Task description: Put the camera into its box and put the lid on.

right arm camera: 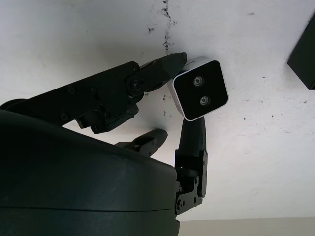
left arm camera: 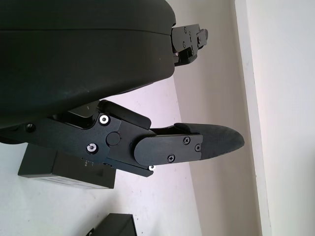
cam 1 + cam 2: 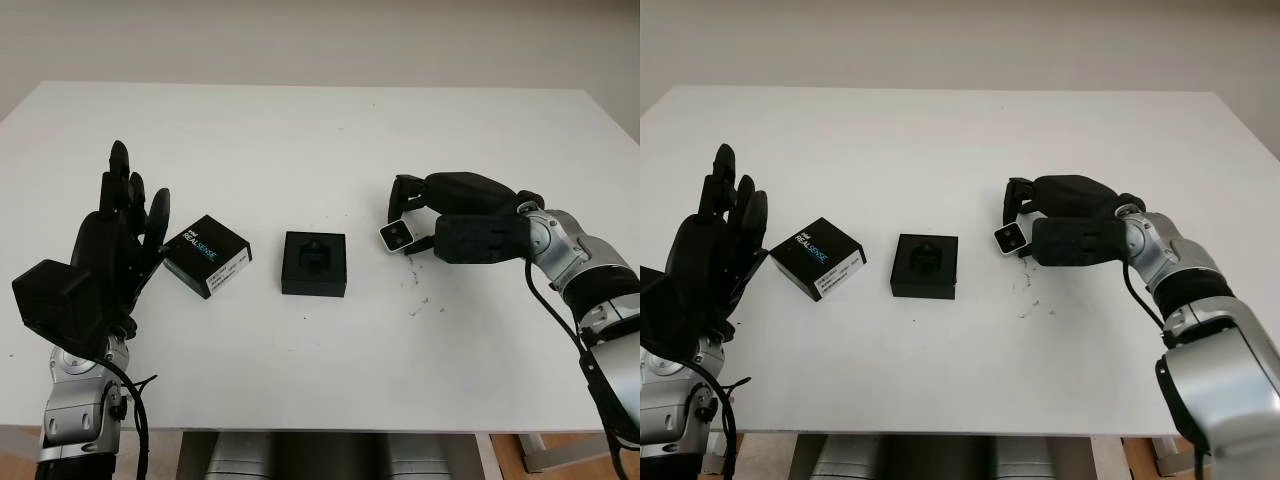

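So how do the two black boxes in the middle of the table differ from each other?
The lid lies nearer the open left hand; the box base lies toward the right hand, which grasps the camera. The lid's top is closed and carries white RealSense lettering and a label; the base is open upward, showing a moulded black insert. The lid sits turned at an angle; the base sits nearly square. Both are black, squarish and flat on the table.
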